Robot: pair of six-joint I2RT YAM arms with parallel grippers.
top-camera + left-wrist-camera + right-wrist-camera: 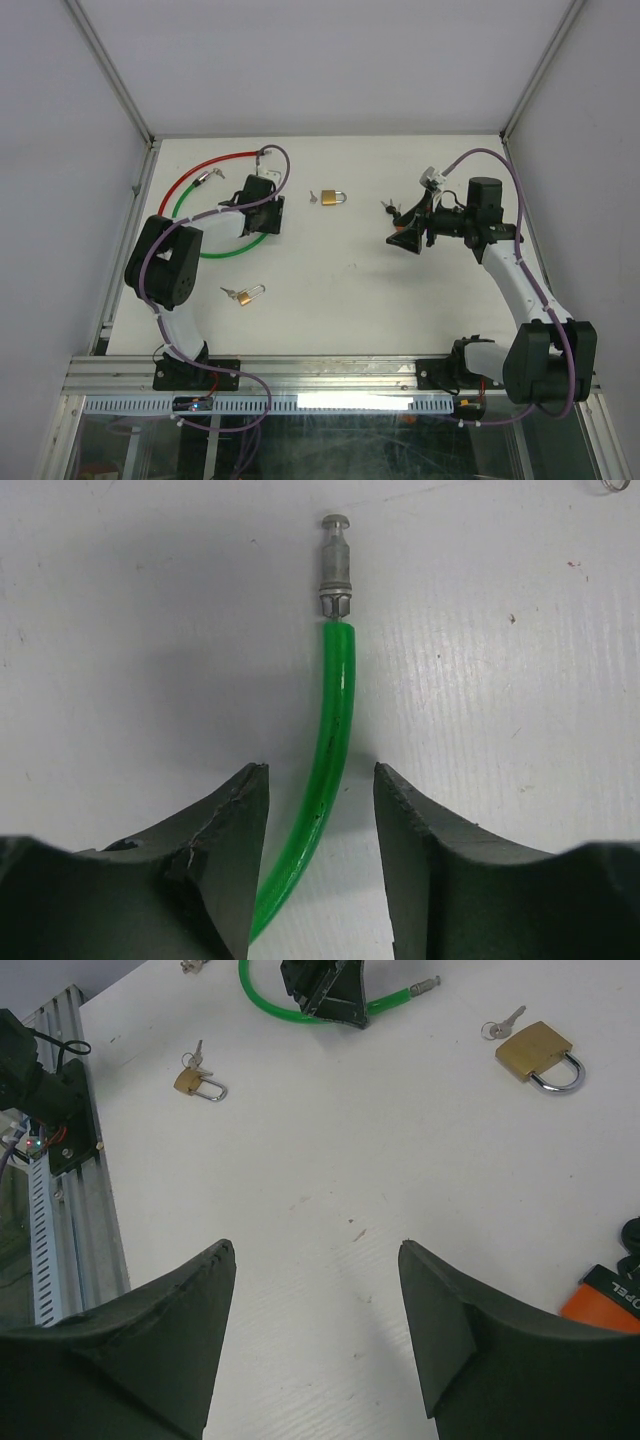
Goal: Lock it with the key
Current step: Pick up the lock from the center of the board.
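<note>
Lying flat on the white table, the green cable lock runs along the 6-to-12 line in the left wrist view, bending a little toward 7 o'clock at its near end. Its metal pin caps the far end and points to 12 o'clock. The left gripper straddles the cable with its jaws spread; the cable passes between the two fingers with bare table showing on either side near the tips. Lower down the cable comes close to one finger, and I cannot tell whether it touches.

In the top view the green cable loops out at 7 o'clock from that gripper, and a red cable lock arcs at its 10 o'clock. A large brass padlock lies at the gripper's 3 o'clock, well apart, its long axis 9 to 3, its shackle toward 3 and a key at its 9 o'clock end. A small brass padlock sits at 6 o'clock from the left gripper, shackle toward 2 o'clock.

The right gripper hangs over bare table with its jaws spread and nothing between them; an orange object lies at its 4 o'clock in the right wrist view
</note>
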